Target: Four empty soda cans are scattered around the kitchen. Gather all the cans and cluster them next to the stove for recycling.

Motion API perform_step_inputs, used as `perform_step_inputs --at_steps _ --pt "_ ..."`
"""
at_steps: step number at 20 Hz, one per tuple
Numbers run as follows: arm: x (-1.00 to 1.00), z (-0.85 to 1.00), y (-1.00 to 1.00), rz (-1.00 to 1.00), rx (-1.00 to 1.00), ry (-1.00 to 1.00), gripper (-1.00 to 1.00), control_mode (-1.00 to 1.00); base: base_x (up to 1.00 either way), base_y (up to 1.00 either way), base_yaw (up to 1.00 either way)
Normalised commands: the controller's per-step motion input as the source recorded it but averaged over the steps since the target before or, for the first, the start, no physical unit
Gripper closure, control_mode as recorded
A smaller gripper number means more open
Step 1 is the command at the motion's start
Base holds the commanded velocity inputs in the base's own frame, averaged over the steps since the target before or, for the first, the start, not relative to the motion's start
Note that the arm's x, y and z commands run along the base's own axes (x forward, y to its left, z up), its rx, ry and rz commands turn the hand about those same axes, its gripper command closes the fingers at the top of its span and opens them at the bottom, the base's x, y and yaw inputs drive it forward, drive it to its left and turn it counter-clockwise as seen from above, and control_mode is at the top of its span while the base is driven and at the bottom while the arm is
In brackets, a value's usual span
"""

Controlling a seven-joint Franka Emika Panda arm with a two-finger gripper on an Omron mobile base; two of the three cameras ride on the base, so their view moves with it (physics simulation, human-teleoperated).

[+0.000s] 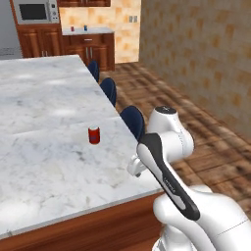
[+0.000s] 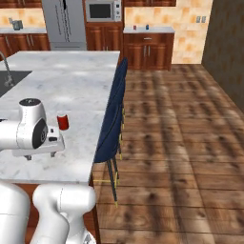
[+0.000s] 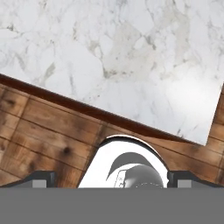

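White arm (image 1: 169,162) folded low at the marble island (image 1: 44,162) corner, claw (image 3: 111,179) released, red can (image 1: 93,135) apart.

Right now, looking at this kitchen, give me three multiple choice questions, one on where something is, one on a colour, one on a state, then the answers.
1. Where does the near soda can stand?
A. on the marble island counter
B. on the wood floor
C. on a stool seat

2. What colour is that can?
A. green
B. red
C. yellow

3. How is the pincer set?
A. shut on the can
B. shut on nothing
C. open, holding nothing

Answers:
1. A, the soda can stands upright on the marble island counter, apart from the edge lined with blue stools.
2. B, its body is red in both base views.
3. C, in the hand view the pincer has its tips far apart at the two sides, over the counter edge and floor, with nothing between them.
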Motion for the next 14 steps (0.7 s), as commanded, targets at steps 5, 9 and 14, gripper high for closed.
perform_step_inputs --at_steps 5,9,14 --pt "0.0 0.0 0.0 0.0 0.0 0.0 -1.0 1.0 0.0 0.0 0.0" --pt "0.06 0.0 0.0 0.0 0.0 0.01 -1.0 -1.0 0.04 0.0 0.0" --pt "0.99 0.12 0.47 -0.14 -0.04 0.14 -1.0 -1.0 0.0 0.0 0.0"
